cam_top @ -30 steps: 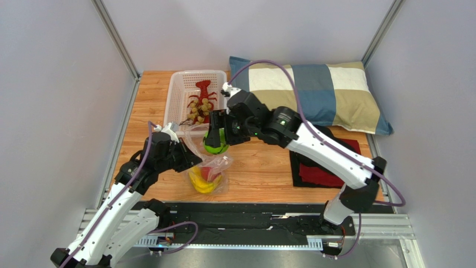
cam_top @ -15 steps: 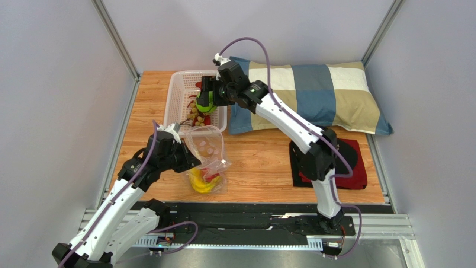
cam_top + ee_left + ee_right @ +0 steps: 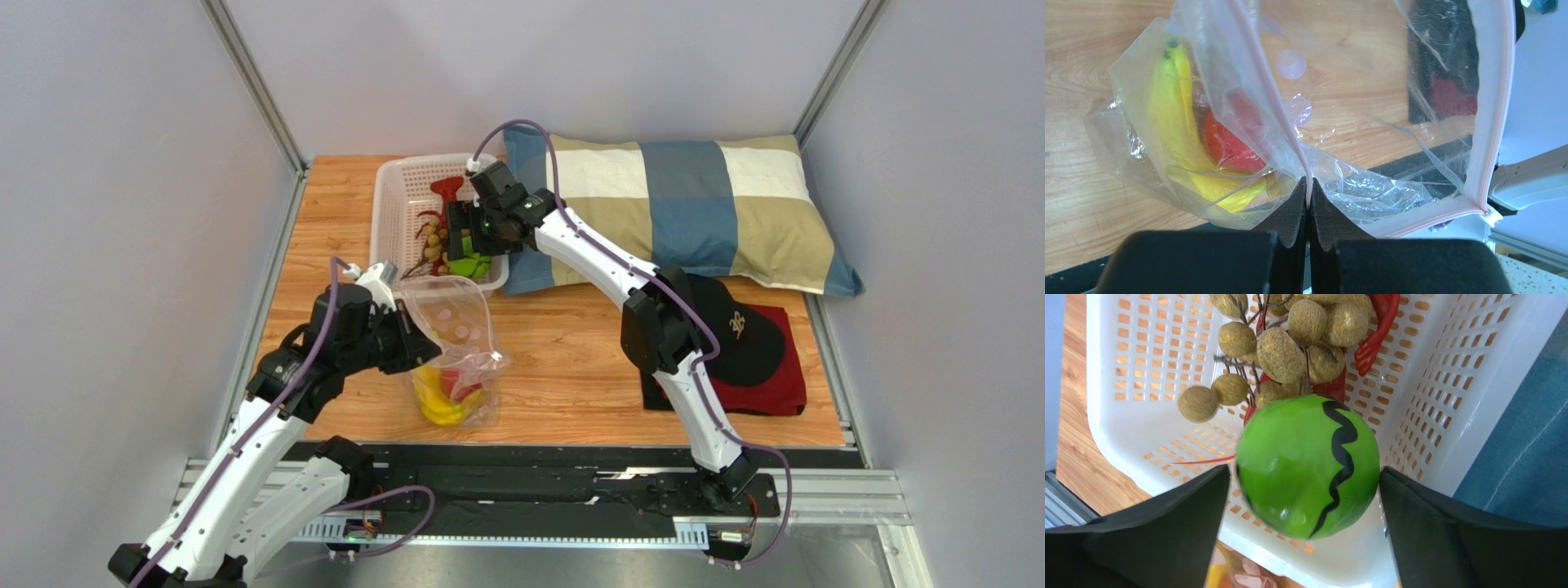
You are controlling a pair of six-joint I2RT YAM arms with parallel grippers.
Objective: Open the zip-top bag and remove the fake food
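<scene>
My left gripper is shut on the pinkish zip strip of the clear dotted zip-top bag and holds its mouth open. A yellow banana bunch and a red round fruit lie inside the bag. My right gripper is open over the near right corner of the white mesh basket. The green striped ball sits between its jaws with small gaps either side. A brownish grape cluster and a red lobster lie in the basket.
A striped pillow lies at the back right, touching the basket's right side. A black cap rests on a red cloth at the right. Metal frame posts stand at the back corners.
My right arm carried the green ball from above the bag back to the basket and lowered it in; its jaws now stand apart from the ball. My left gripper held the bag still.
</scene>
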